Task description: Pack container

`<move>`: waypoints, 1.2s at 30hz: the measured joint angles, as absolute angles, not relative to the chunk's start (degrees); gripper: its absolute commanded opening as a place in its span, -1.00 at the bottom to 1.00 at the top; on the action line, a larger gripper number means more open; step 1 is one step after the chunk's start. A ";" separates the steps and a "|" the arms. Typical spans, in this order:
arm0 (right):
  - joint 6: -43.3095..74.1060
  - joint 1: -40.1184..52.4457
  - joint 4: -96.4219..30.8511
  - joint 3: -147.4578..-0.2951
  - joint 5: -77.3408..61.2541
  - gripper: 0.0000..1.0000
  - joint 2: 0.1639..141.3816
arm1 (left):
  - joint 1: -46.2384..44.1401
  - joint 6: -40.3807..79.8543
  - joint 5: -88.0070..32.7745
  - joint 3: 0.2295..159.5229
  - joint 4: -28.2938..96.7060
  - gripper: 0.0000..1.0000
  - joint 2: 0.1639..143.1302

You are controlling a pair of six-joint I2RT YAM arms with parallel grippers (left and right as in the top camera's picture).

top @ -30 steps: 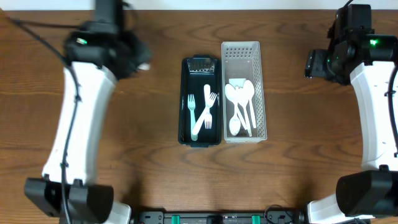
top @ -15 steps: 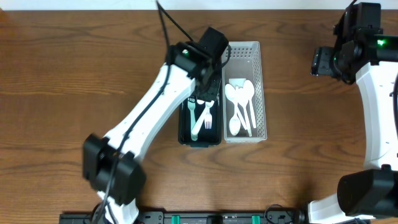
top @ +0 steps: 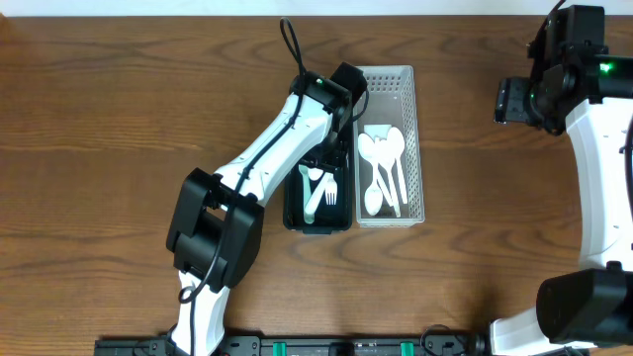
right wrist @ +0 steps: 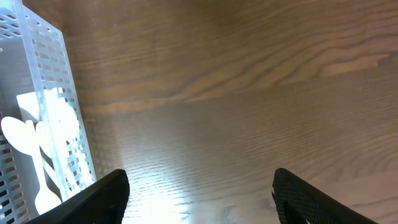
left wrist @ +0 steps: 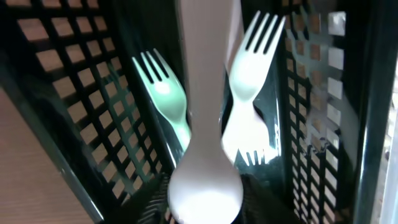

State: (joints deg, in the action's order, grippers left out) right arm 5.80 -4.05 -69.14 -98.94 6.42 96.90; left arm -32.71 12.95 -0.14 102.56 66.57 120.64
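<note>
A dark mesh container [top: 291, 212] holds pale forks [top: 318, 194]; beside it a white basket [top: 384, 79] holds white spoons [top: 382, 164]. My left gripper [left wrist: 205, 214] is down inside the dark container [left wrist: 74, 93]. A white utensil [left wrist: 205, 180] lies with its rounded end between the fingers, and its far end runs off the top of the left wrist view. Whether the fingers press on it is unclear. Under it lie a mint fork [left wrist: 165, 99] and a white fork [left wrist: 252, 62]. My right gripper [right wrist: 199, 199] hangs open over bare table, right of the basket [right wrist: 37, 81].
The left arm [top: 267, 158] crosses the table diagonally and covers the dark container's upper half. The right arm [top: 559, 69] stays at the far right edge. Wood table surrounds both containers.
The left arm swung from the far left over to the dark container and lowered into it with the white utensil. The right arm stayed still.
</note>
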 measured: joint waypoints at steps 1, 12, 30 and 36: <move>5.80 -4.05 -69.14 -98.94 6.42 0.54 96.90 | -32.73 13.10 0.21 102.56 66.57 0.30 120.64; 5.21 -4.05 -69.12 -98.94 6.42 0.53 96.90 | -32.67 12.99 8.21 102.56 66.59 0.83 118.74; 1.61 3.18 -22.13 -99.04 3.51 0.98 97.49 | -7.20 11.14 13.72 102.85 34.76 0.96 98.87; -1.72 3.55 -20.03 -99.24 3.07 0.99 99.35 | 0.47 4.60 12.58 102.69 32.82 0.96 100.90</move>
State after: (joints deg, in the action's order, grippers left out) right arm -1.72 3.55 -20.03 -99.24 3.07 99.35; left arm 0.47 4.60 12.58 102.69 32.82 100.90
